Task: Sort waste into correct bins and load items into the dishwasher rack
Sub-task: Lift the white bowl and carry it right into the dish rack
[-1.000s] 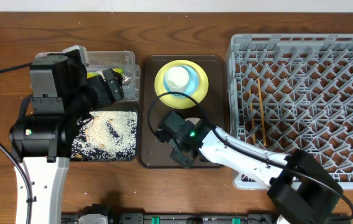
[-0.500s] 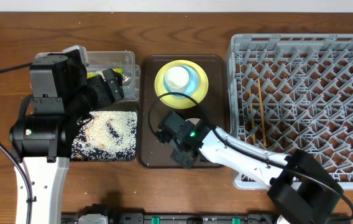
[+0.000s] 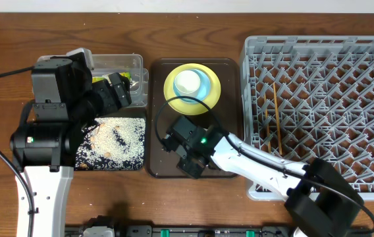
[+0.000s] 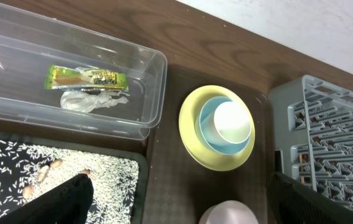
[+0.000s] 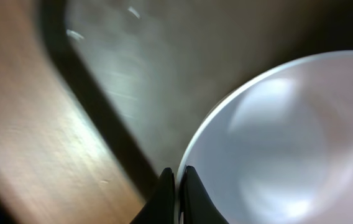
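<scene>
My right gripper (image 5: 178, 186) is shut on the rim of the white bowl (image 5: 288, 143), one finger inside and one outside. From overhead that gripper (image 3: 186, 146) covers most of the bowl (image 3: 207, 129) on the brown serving tray. The yellow plate (image 3: 192, 99) at the tray's far end carries the light blue bowl (image 3: 200, 89) and the white cup (image 3: 188, 81). Two chopsticks (image 3: 274, 108) lie in the grey dishwasher rack (image 3: 325, 52). My left gripper (image 4: 183, 208) hangs open and empty above the bins. The wrapper (image 4: 86, 78) and napkin (image 4: 92, 99) lie in the clear tub (image 4: 145, 118).
Rice (image 4: 15, 162) covers the black tray (image 4: 140, 186), which sits in front of the clear tub. The brown serving tray (image 3: 230, 72) lies between the bins and the rack. Bare wooden table (image 5: 27, 124) shows in front of the serving tray's edge.
The right gripper's jaws have closed the last bit onto the bowl's rim, and the gripper has shifted slightly left. The left arm has not moved.
</scene>
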